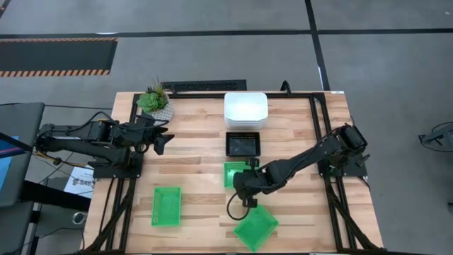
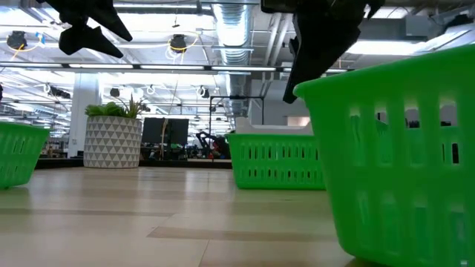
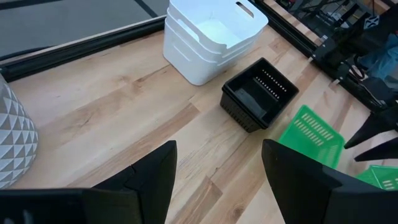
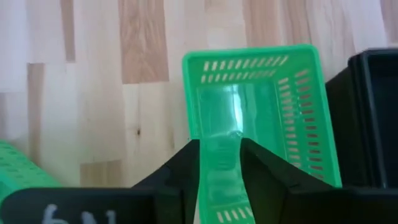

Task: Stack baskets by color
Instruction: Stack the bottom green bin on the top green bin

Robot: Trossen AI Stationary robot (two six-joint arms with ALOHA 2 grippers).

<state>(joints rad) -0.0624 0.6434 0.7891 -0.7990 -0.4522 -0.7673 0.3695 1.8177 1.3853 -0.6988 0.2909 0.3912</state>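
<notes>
My right pincer hangs parted over a green basket mid-worktop, gripping nothing. Left pincer, wide, waits near the plant. Bare planks between. No legible writing.

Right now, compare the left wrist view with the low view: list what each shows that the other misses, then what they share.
Left wrist view only: the stacked white baskets, the black basket beside them, and the left gripper, open above bare wood.
Low view only: the far-left green basket and the near green basket filling the right side.
Both: the middle green basket, the planter, and the table.
</notes>
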